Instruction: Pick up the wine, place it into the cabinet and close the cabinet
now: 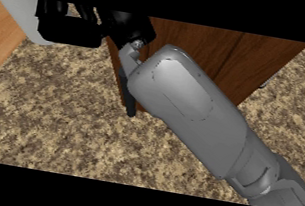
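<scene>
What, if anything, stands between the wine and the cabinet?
No wine shows in this view, so that cannot be judged. The right hand is up at the wooden cabinet, its forearm crossing the speckled counter; nothing else visible stands before the cabinet.

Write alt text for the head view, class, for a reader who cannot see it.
A grey forearm stretches from lower right up to a brown wooden cabinet on a speckled counter. A black hand is at the cabinet's door edge.

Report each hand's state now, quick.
Left hand: out of view; cannot be told.
Right hand: at the cabinet door's edge; cannot be told.
</scene>
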